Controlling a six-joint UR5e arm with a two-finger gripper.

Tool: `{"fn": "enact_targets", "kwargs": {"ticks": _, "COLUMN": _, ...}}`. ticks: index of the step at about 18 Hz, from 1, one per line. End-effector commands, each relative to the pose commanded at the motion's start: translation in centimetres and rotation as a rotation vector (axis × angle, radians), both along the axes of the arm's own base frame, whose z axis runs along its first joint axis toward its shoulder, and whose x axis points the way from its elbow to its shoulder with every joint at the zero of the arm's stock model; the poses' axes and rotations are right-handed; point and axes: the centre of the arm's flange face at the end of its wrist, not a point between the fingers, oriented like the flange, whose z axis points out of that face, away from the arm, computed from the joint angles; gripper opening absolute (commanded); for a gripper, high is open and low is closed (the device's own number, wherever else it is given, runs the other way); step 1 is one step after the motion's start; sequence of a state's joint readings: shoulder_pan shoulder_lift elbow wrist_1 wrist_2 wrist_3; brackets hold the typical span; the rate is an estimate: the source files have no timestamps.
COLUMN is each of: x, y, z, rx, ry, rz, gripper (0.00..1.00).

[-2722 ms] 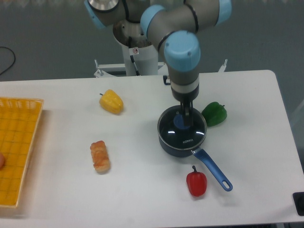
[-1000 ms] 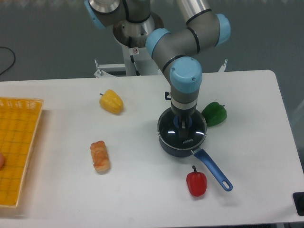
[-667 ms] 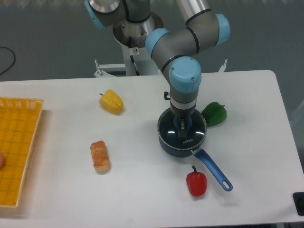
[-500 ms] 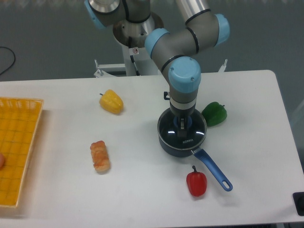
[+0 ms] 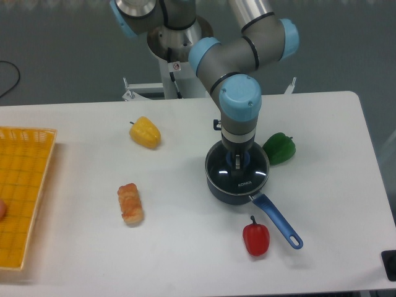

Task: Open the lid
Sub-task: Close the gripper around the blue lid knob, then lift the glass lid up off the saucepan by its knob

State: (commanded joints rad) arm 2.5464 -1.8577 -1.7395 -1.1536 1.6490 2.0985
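The lid [image 5: 247,180] is a round clear glass disc with white "KONKA" lettering and a blue centre knob. It lies flat on the dark blue saucepan [image 5: 218,185], whose long blue handle [image 5: 278,222] points to the front right. My gripper [image 5: 237,162] hangs straight down over the lid's centre, its fingers at the blue knob. The wrist hides most of the knob. The fingers look closed around it.
A green pepper [image 5: 279,148] sits just right of the pan. A red pepper [image 5: 256,239] lies in front of it, by the handle. A yellow pepper [image 5: 145,132] and a bread roll [image 5: 130,203] lie to the left. A yellow basket [image 5: 21,192] stands at the left edge.
Since 2.7 s ago the gripper has come down onto the lid's knob and its fingers have closed in. Over the last second almost nothing moves. The lid stays on the pan.
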Motion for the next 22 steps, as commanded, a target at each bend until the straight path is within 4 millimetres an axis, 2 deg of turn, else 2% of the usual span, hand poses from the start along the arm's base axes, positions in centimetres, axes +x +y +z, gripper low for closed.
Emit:
{"fn": "enact_targets", "kwargs": {"ticks": 6, "x": 0.0, "y": 0.0, "z": 0.0, "rx": -0.002, "ry": 0.0, "rz": 0.008, "gripper": 0.58}}
{"fn": "enact_targets", "kwargs": {"ticks": 8, "x": 0.0, "y": 0.1, "z": 0.0, "rx": -0.002, "ry": 0.003, "rz": 0.011, "gripper": 0.52}}
{"fn": "enact_targets", "kwargs": {"ticks": 20, "x": -0.6, "y": 0.2, "z": 1.6, "rx": 0.003, "ry": 0.016, "rz": 0.014, "gripper": 0.51}}
{"fn": "enact_targets", "kwargs": {"ticks": 22, "x": -0.4, "y": 0.0, "z": 2.8, "rx": -0.004, "ry": 0.006, "rz": 0.015, "gripper": 0.51}}
